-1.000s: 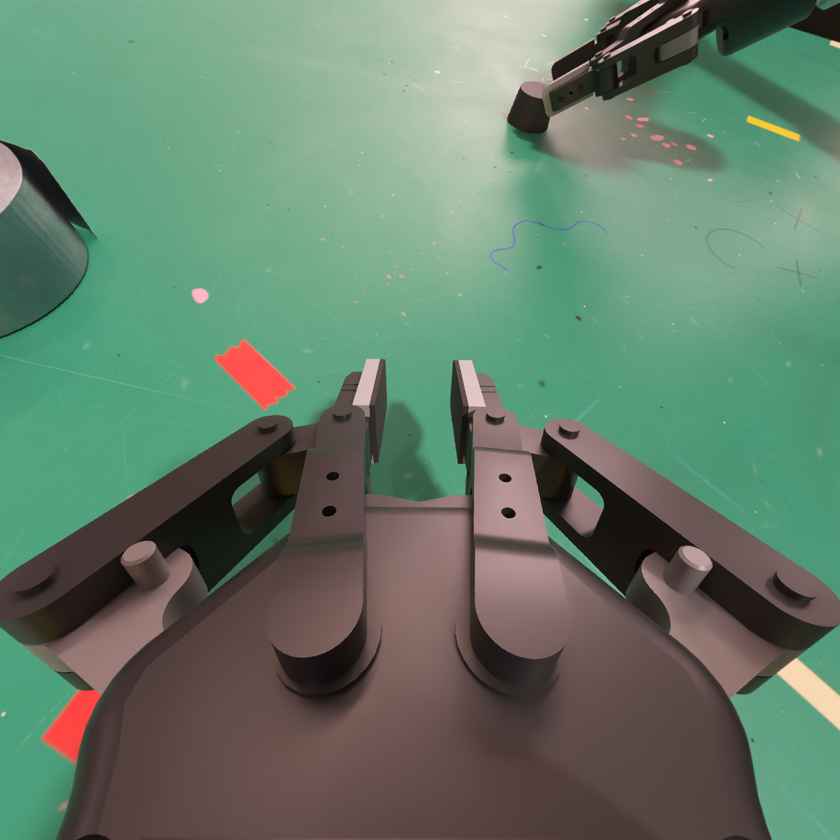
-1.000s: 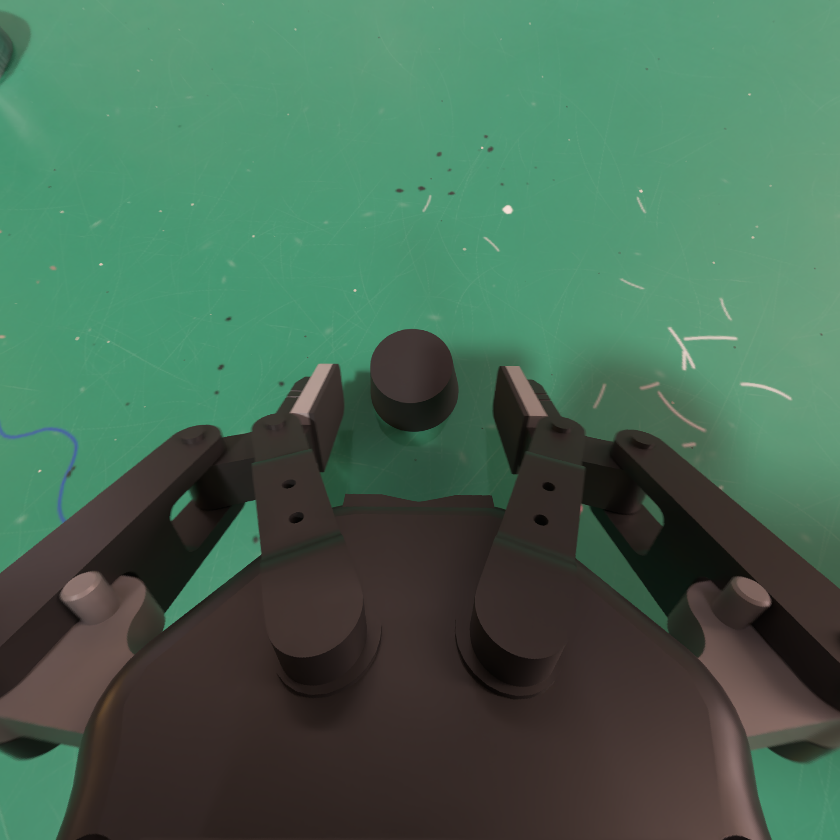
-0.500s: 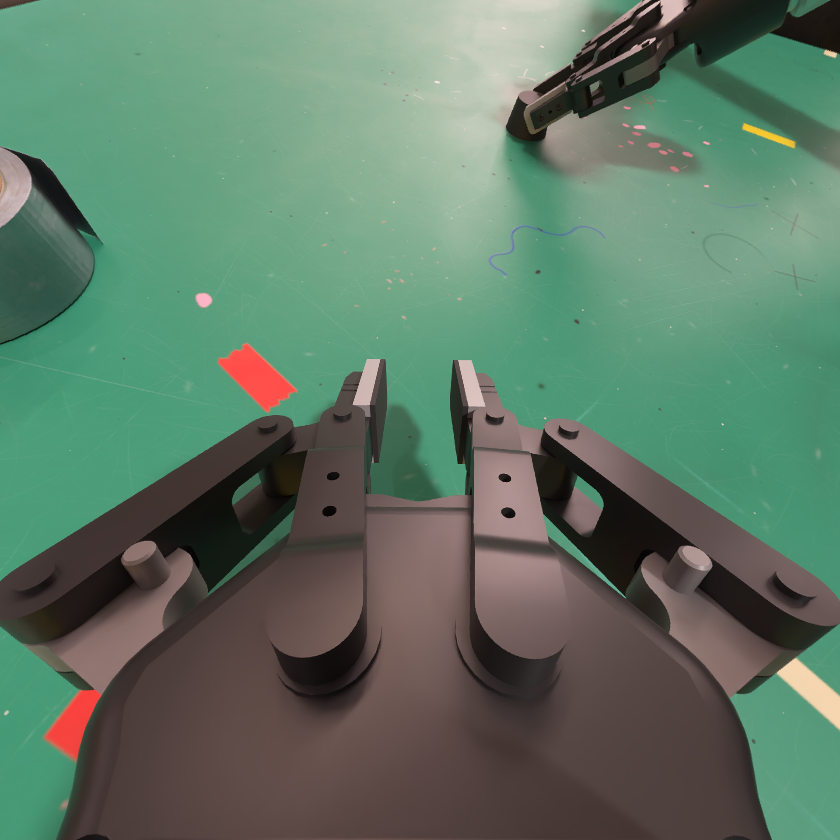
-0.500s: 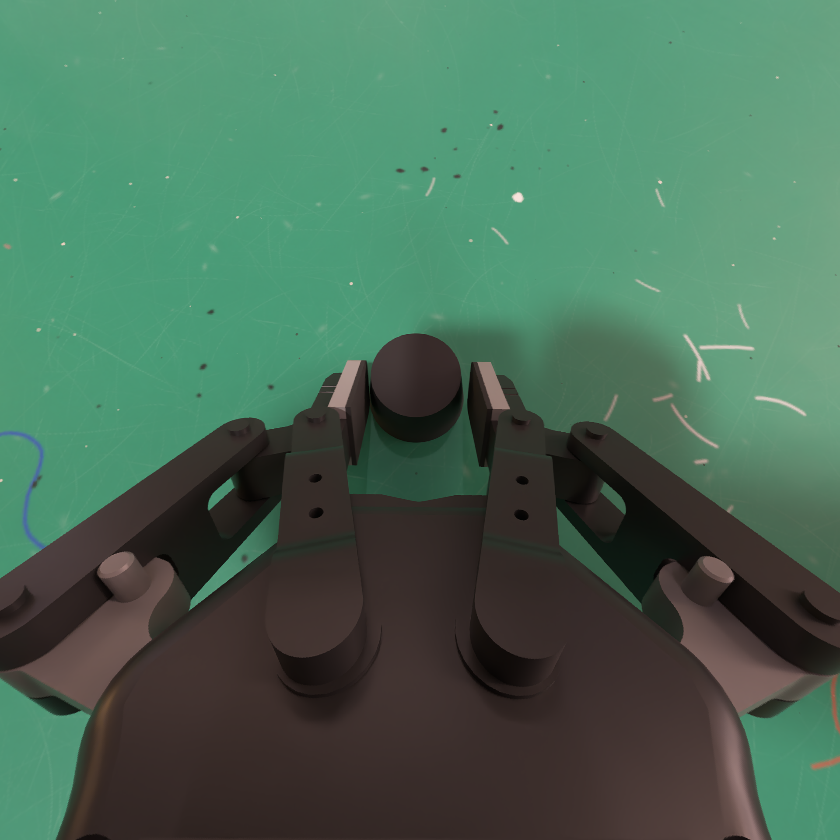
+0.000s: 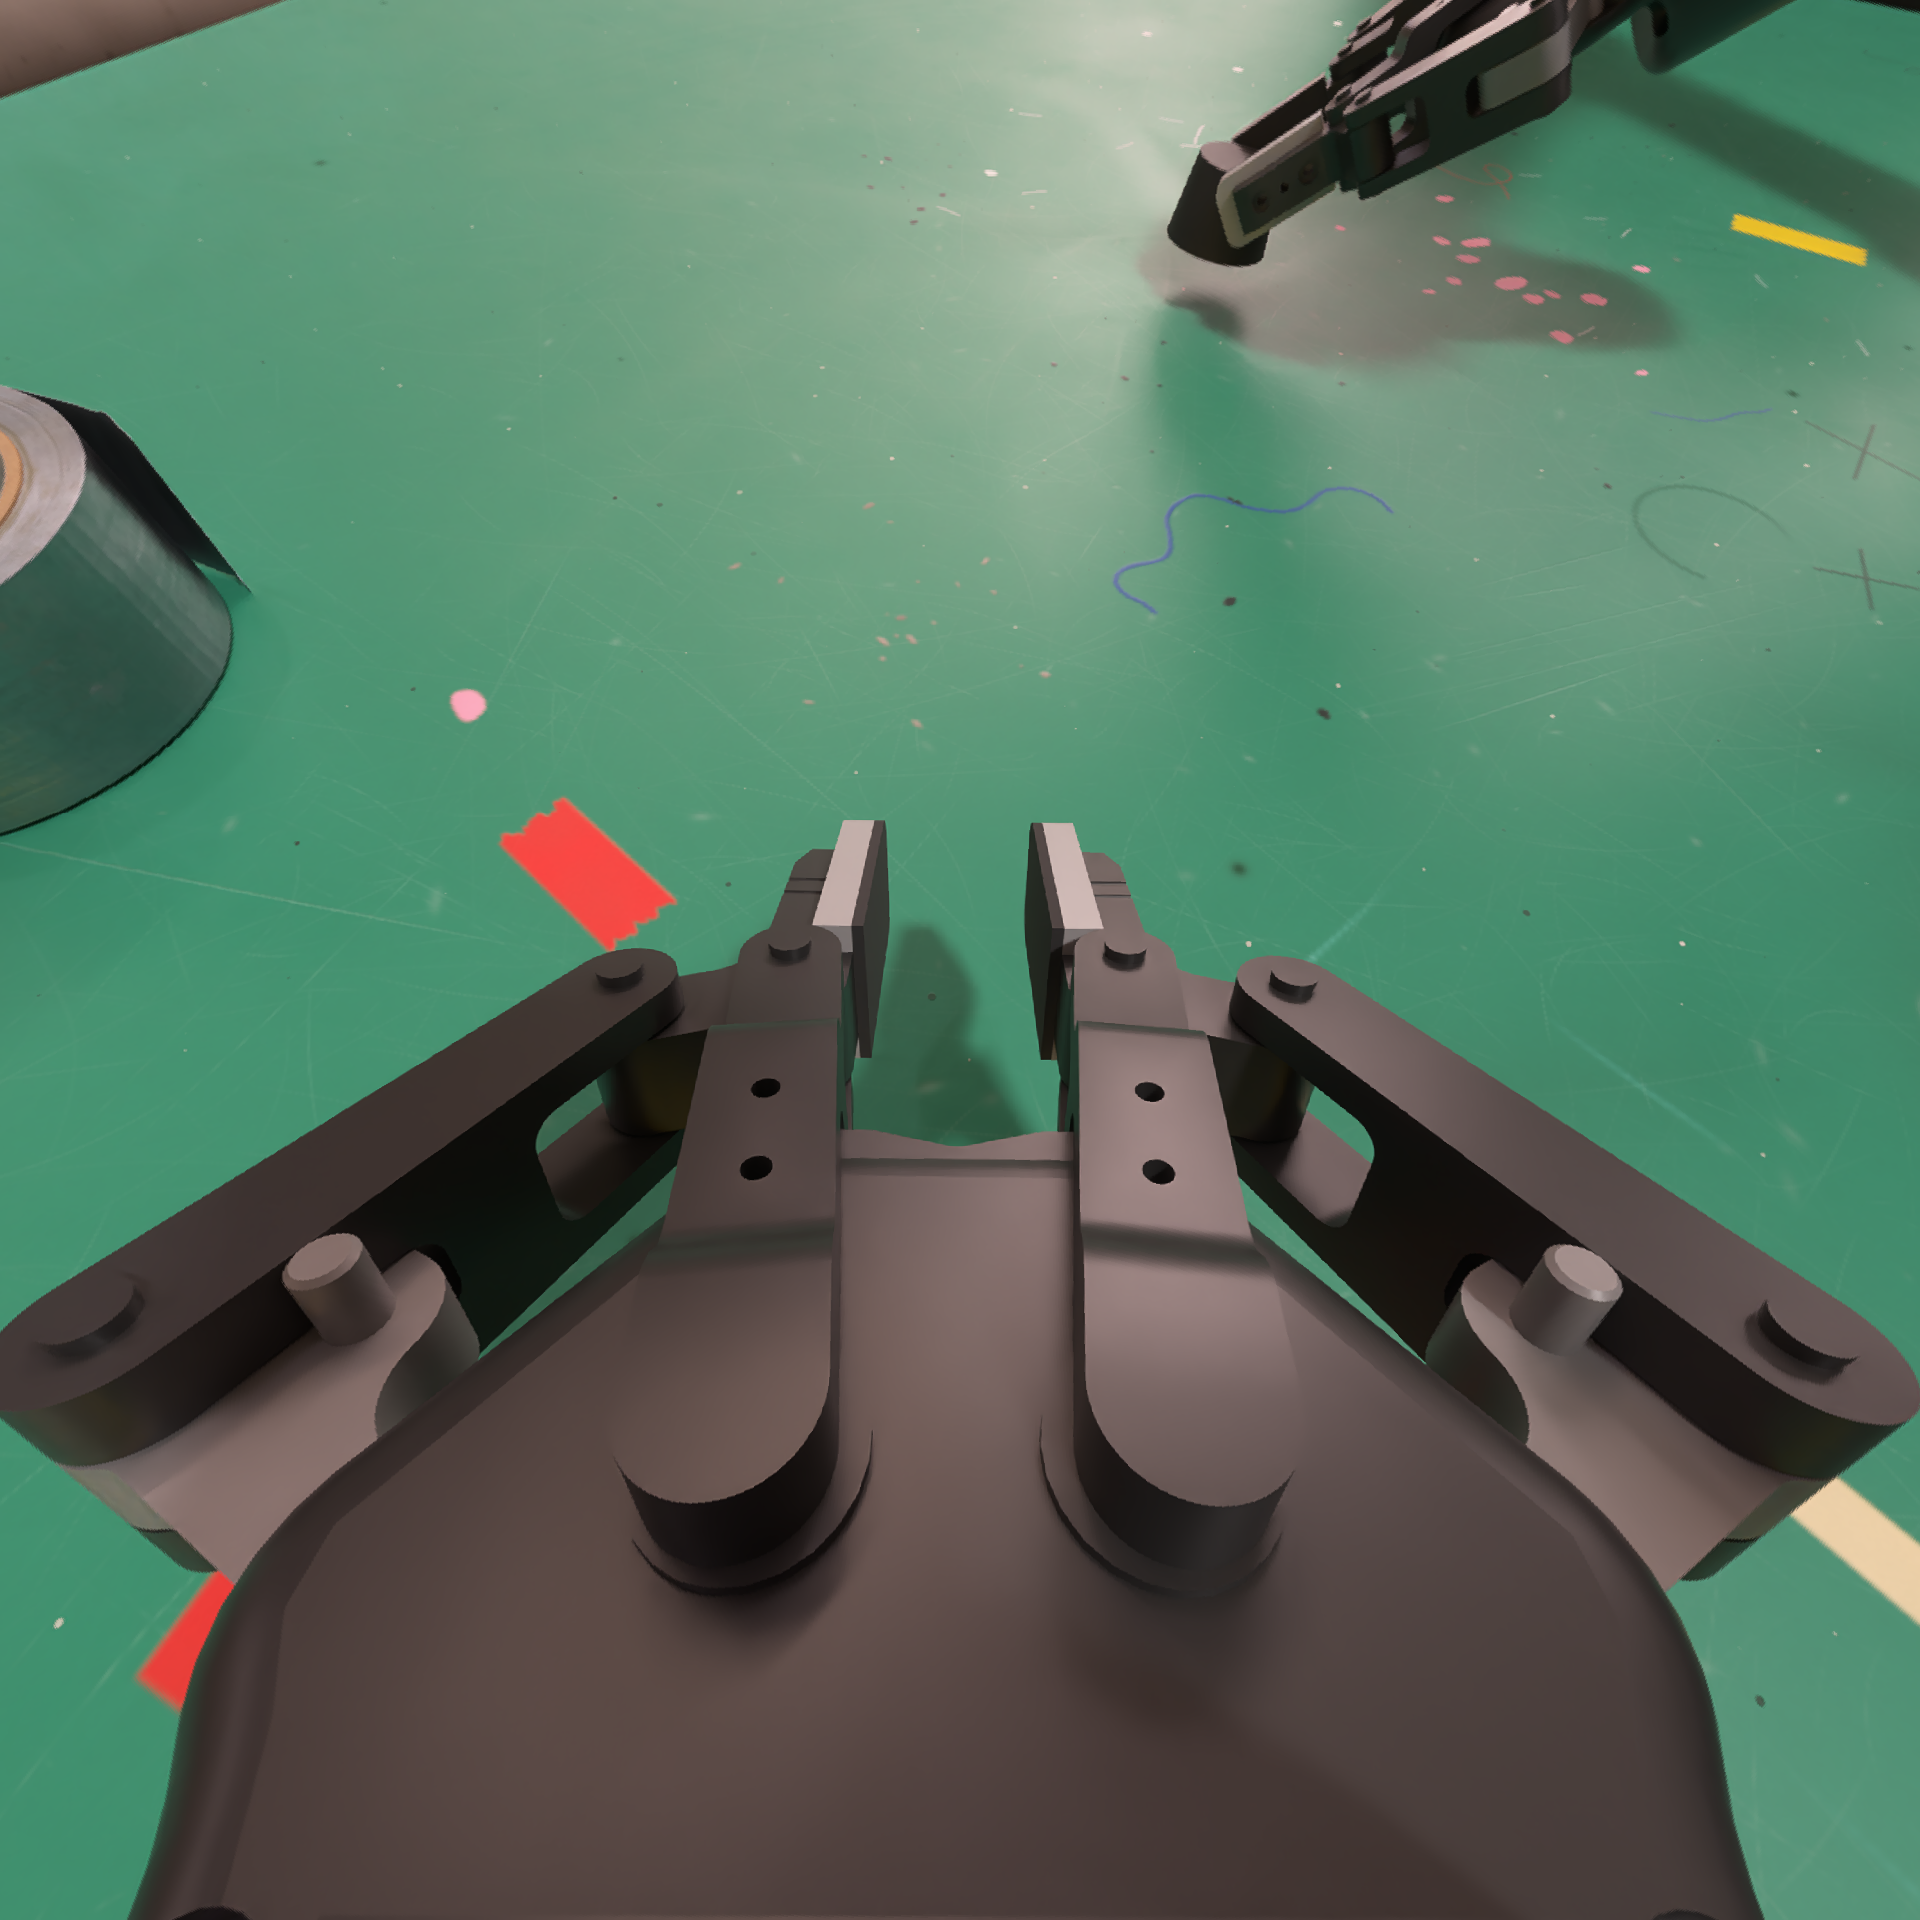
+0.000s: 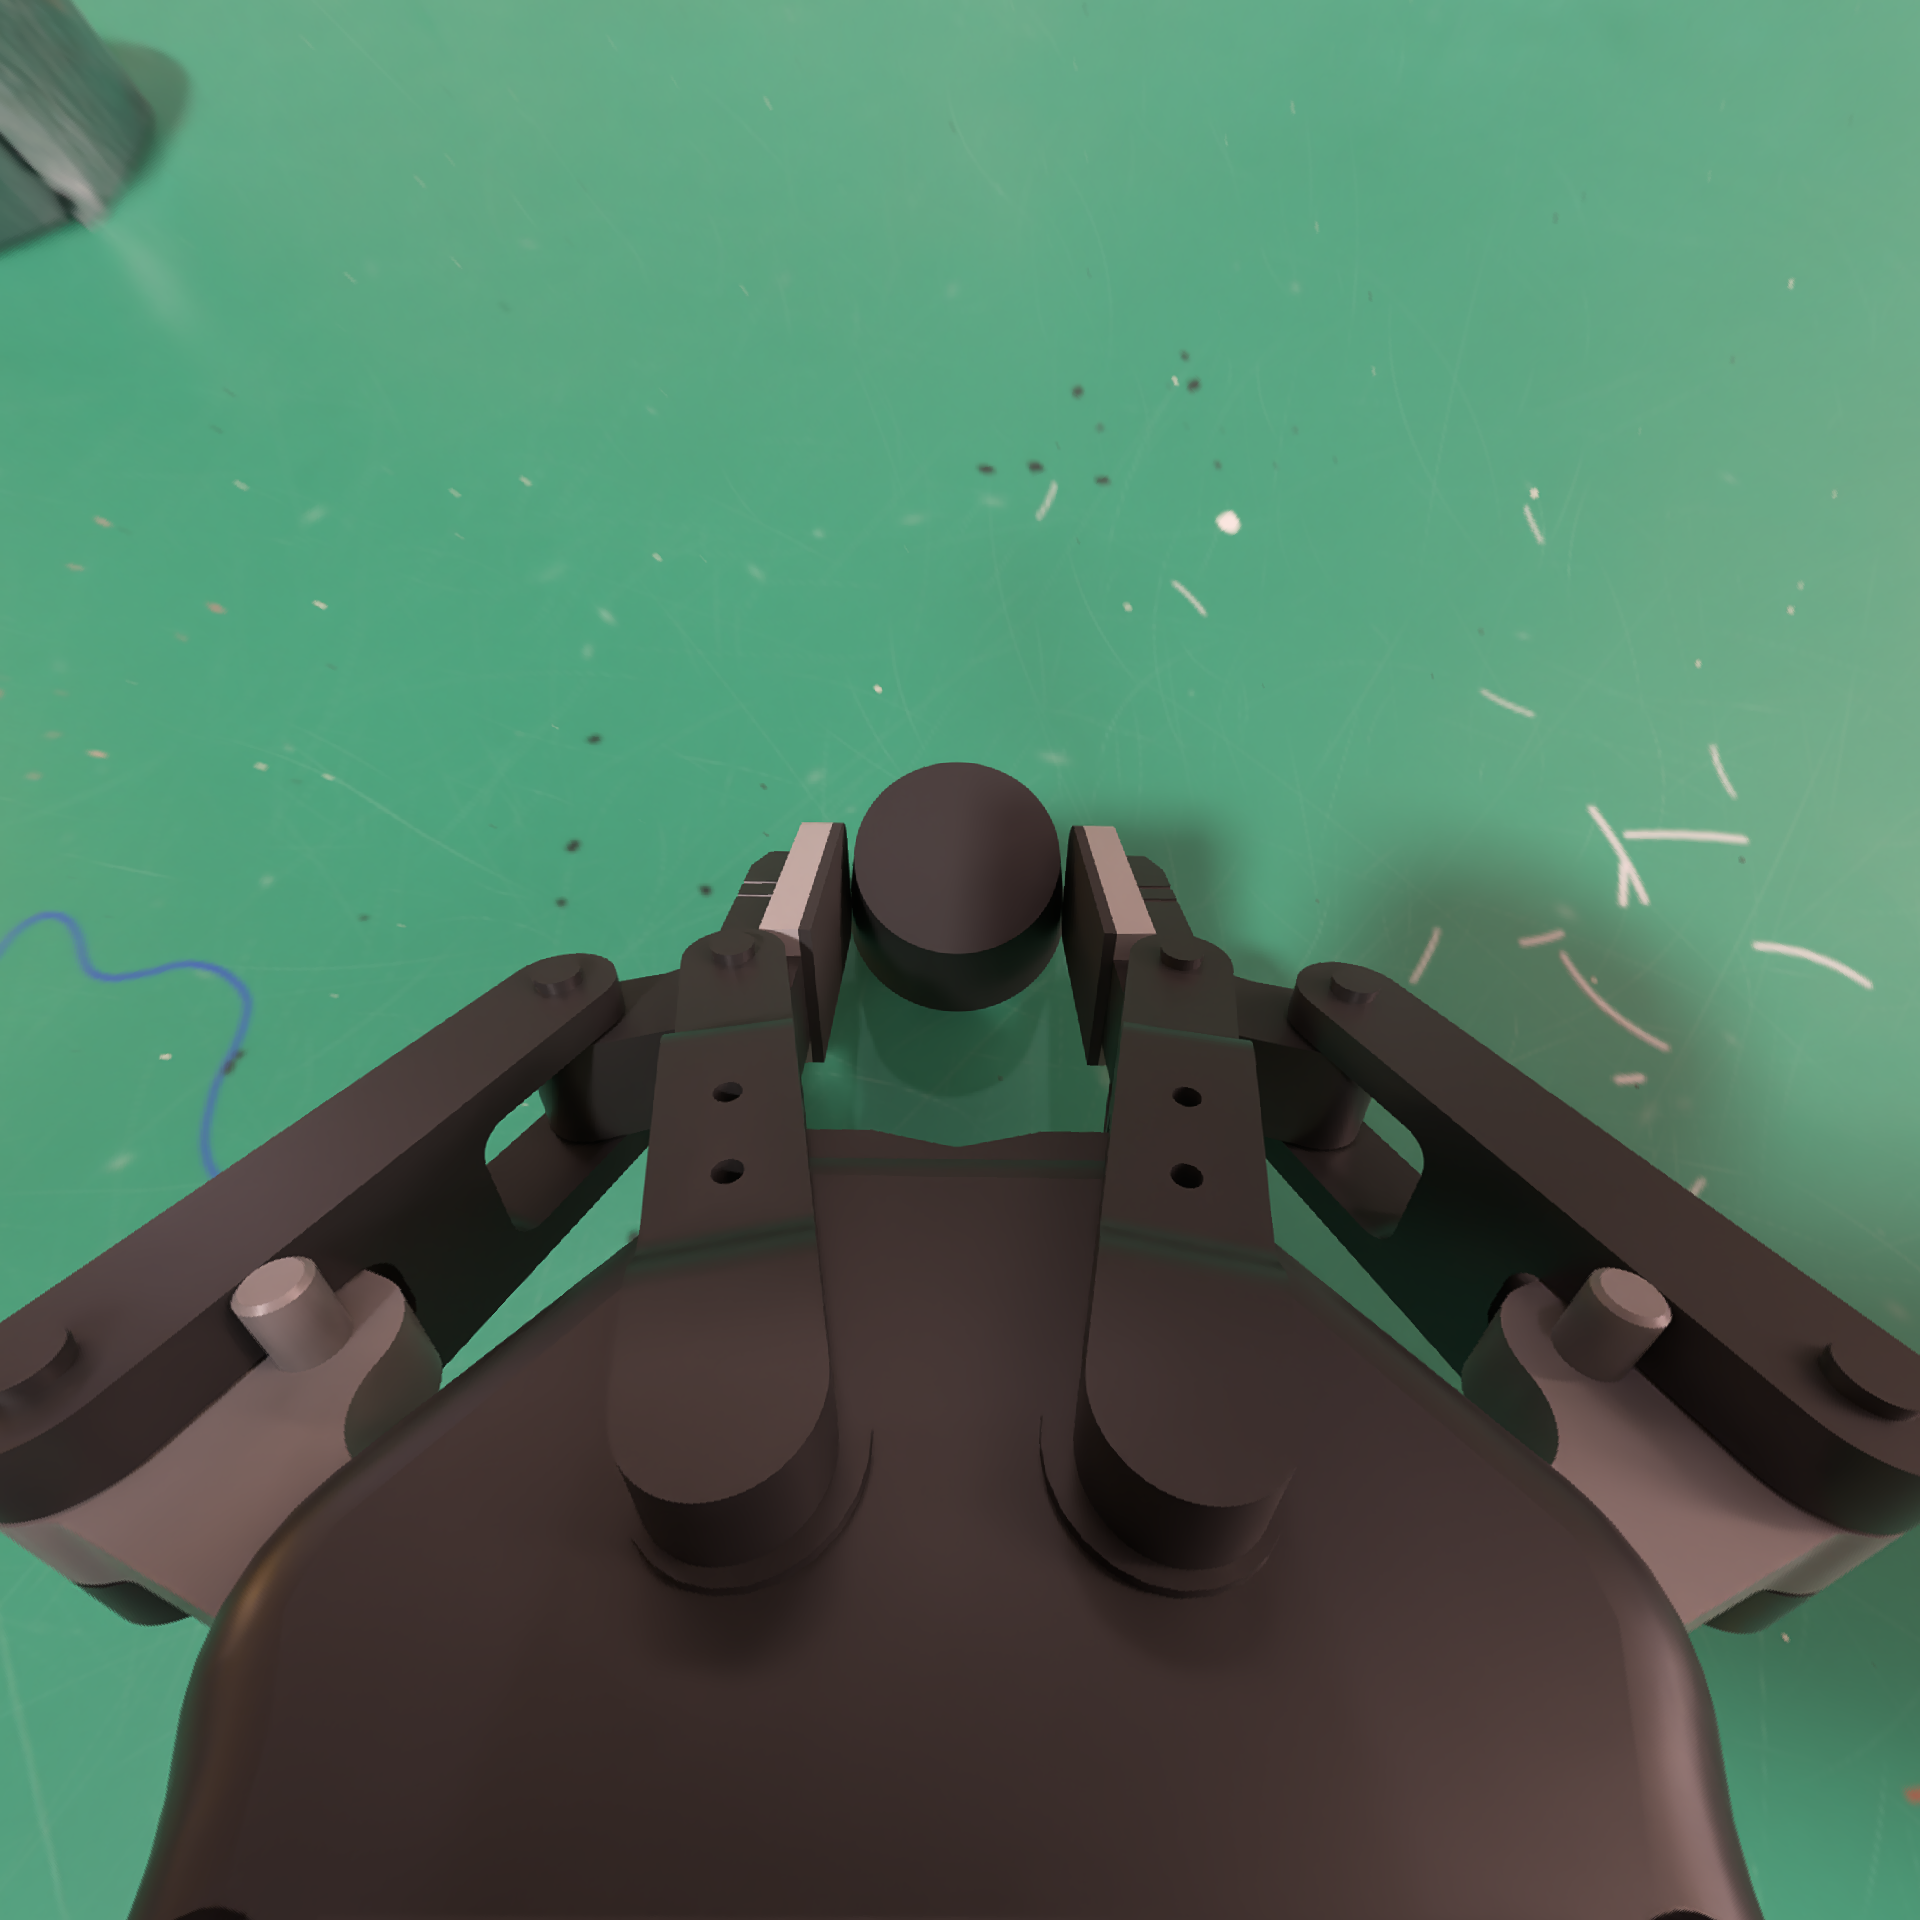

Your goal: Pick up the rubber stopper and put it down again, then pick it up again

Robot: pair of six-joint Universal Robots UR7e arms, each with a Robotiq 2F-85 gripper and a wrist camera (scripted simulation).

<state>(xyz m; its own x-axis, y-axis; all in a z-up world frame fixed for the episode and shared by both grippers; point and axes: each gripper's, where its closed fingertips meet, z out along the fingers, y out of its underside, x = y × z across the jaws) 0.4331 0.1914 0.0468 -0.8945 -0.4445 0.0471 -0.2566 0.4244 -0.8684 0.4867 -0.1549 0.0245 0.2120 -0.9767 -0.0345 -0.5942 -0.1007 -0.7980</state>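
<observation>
Right gripper (image 6: pixel 958 940): jaws pinching the dark rubber stopper (image 6: pixel 954 883) on both sides. From the left wrist view the stopper (image 5: pixel 1200 213) hangs just clear of the green mat (image 5: pixel 727 416), its shadow below. Left gripper (image 5: pixel 956 925): jaws parted with a narrow gap, nothing between, well apart from the stopper. Grey tape roll (image 5: pixel 94 623) at far left; red tape scrap (image 5: pixel 587 871) just beside the left fingers.

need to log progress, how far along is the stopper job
Done: the right gripper is shut on the rubber stopper. In hand: a lift; the left wrist view shows the stopper off the green mat, its shadow apart below. Which pickup this is cannot be told. The left gripper is empty.
</observation>
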